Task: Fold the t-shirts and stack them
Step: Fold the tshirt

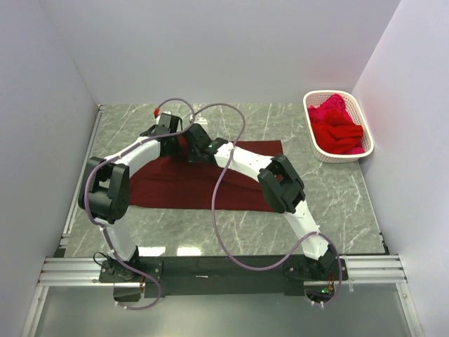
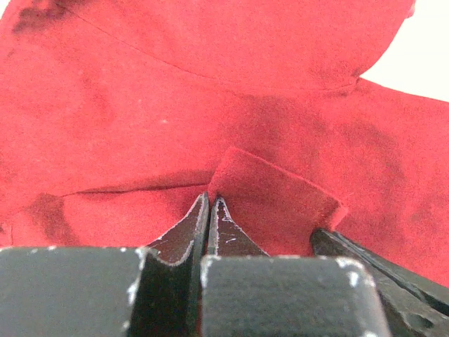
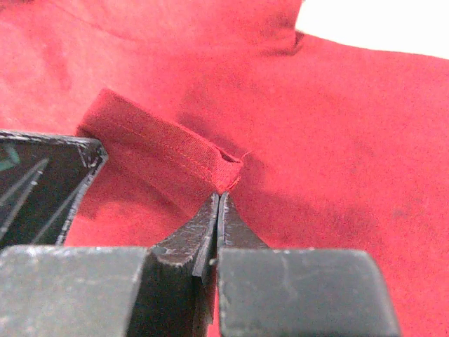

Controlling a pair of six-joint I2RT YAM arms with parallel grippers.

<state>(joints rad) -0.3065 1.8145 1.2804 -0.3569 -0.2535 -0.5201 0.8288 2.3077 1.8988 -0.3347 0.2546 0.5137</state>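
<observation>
A dark maroon t-shirt [image 1: 210,184] lies spread across the middle of the table. Both arms reach over it to its far edge, close together. My left gripper [image 2: 210,201] is shut, its tips pinching a raised fold of the red cloth [image 2: 273,196]. My right gripper [image 3: 219,196] is also shut, nipping a hemmed corner of the t-shirt [image 3: 165,144]. In the top view the left gripper [image 1: 175,144] and right gripper [image 1: 191,151] sit side by side, their fingertips hidden under the wrists. More crimson t-shirts [image 1: 337,128] are heaped in the basket.
A white slotted basket [image 1: 314,144] stands at the far right, next to the right wall. White walls close in the left, back and right sides. A purple cable [image 1: 221,189] loops over the right arm and the maroon cloth.
</observation>
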